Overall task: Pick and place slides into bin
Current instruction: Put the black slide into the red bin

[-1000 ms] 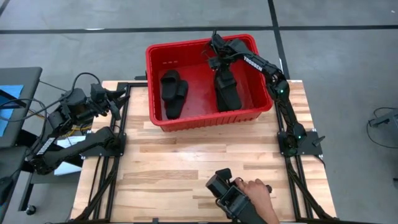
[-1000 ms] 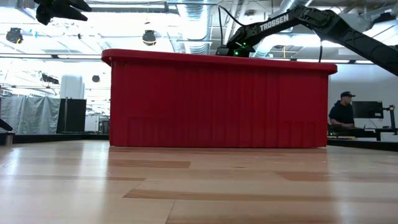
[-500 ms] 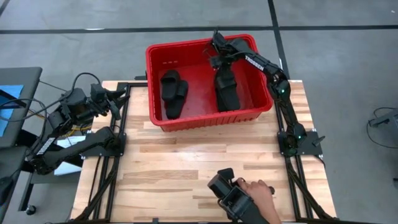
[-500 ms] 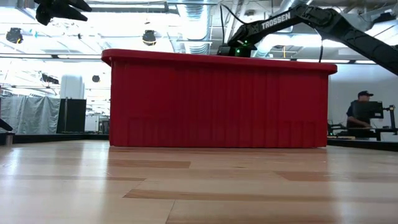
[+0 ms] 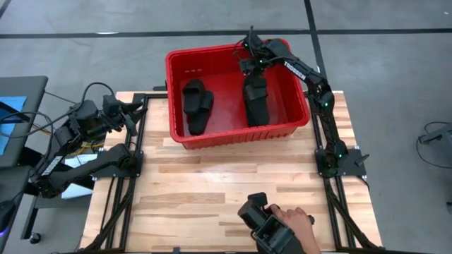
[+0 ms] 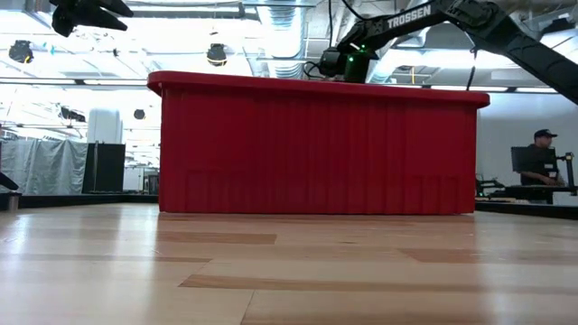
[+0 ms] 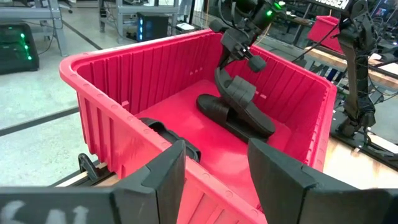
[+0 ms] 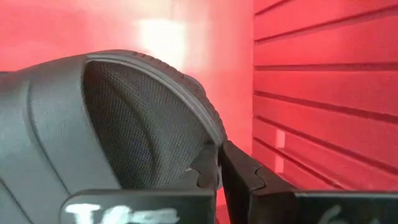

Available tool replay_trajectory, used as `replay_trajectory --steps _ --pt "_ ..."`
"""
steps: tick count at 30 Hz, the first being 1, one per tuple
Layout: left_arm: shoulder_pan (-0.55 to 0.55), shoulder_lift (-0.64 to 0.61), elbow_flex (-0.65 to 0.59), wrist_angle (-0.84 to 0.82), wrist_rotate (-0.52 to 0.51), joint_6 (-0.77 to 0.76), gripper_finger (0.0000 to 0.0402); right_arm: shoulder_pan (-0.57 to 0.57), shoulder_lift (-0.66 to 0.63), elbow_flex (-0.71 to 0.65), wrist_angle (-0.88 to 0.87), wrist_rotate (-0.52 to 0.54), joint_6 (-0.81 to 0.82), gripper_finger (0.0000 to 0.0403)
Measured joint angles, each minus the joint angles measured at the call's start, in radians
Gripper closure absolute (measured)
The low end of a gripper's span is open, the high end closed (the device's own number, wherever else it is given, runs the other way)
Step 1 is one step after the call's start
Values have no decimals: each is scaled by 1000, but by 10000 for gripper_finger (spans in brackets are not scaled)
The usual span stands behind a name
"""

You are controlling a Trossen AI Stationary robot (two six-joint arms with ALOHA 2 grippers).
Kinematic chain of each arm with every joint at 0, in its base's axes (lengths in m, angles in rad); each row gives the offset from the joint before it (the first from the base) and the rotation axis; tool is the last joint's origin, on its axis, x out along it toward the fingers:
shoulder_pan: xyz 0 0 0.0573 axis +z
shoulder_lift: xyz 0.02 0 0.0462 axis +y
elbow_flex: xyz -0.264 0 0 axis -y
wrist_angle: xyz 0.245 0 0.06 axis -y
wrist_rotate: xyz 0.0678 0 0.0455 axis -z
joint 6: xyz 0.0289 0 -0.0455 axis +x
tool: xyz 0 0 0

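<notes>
The red bin (image 5: 171,99) stands at the table's far side; it also shows in the low view (image 6: 316,144). Black slides lie in it: some at its left (image 5: 196,106) and some at its right (image 5: 258,102). In the left wrist view the upper right slide (image 7: 239,90) leans tilted on a flat one (image 7: 249,127). My right gripper (image 5: 250,65) is inside the bin over the right slides, shut at the upper one's toe end. My left gripper (image 7: 214,177) is open and empty, off the table's left edge (image 5: 133,111), facing the bin. My right gripper has the upper right slide by the edge of its sole at the toe end, pinched between the two fingers (image 8: 249,180), which are almost together. It comes from above, pointing down. The slide is tilted, its lower end on the flat slide under it (image 7: 249,127).
A person's hand (image 5: 291,217) holds a black device (image 5: 263,220) at the table's near edge. The wooden tabletop (image 5: 212,176) lies between it and the bin. Arm frames stand at both table sides. A person shows far behind the table (image 6: 540,162).
My right gripper has gone up and a little toward the bin's far wall; it shows higher above the rim in the low view. The hand at the near edge has shifted its black device slightly toward the table's right and near edge.
</notes>
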Motion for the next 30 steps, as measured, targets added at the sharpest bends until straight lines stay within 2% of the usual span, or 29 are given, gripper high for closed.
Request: replay_trajectory --steps 13,30 --pt "0 0 0 0 0 0 237 13 -1 57 54 -11 14 402" --pt "0 1 0 1 0 0 237 -32 11 39 -56 -31 11 402"
